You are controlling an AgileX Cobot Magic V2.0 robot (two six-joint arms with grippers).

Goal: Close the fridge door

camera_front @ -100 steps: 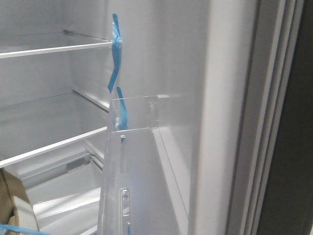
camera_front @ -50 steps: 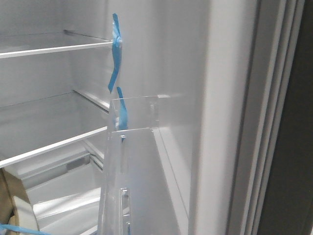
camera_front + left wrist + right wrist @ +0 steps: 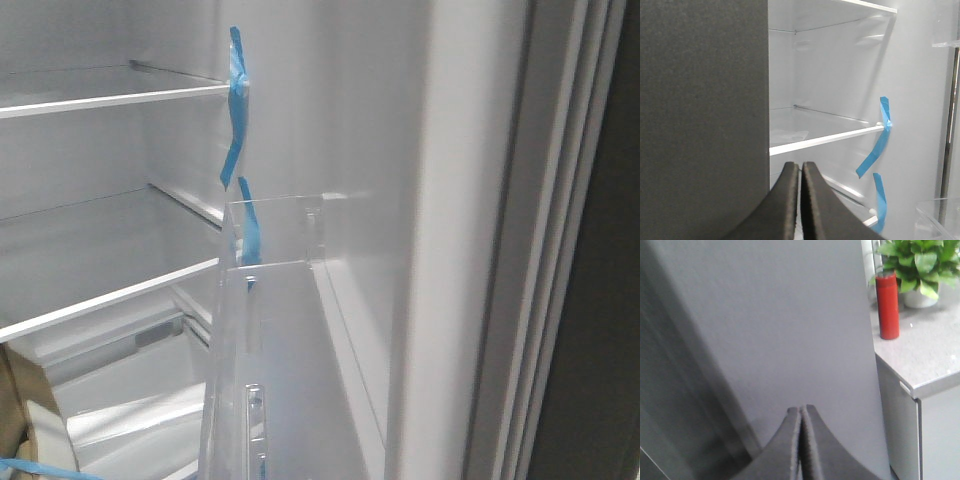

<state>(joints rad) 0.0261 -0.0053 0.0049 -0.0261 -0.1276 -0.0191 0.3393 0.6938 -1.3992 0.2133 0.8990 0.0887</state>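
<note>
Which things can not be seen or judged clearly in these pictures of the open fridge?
- Both arms: absent from the front view, outside its frame.
- Contact with the matte dark grey fridge door: the shut right gripper points at it, but the right wrist view cannot show touching.
- Brown object with blue tape: cut off by the front view's corner.
- Clear plastic door bin: its lower part is cut off.

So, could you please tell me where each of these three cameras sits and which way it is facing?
Front view: looks forward into the open fridge, at the shelves and the fridge door with its clear bin; no arm shows.
Left wrist view: sits on the left arm, over the shut left hand, facing a dark panel and the fridge interior.
Right wrist view: sits on the right arm, over the shut right hand, facing the door's grey outside, a red bottle and a plant.
Front and left wrist views share the blue tape.
</note>
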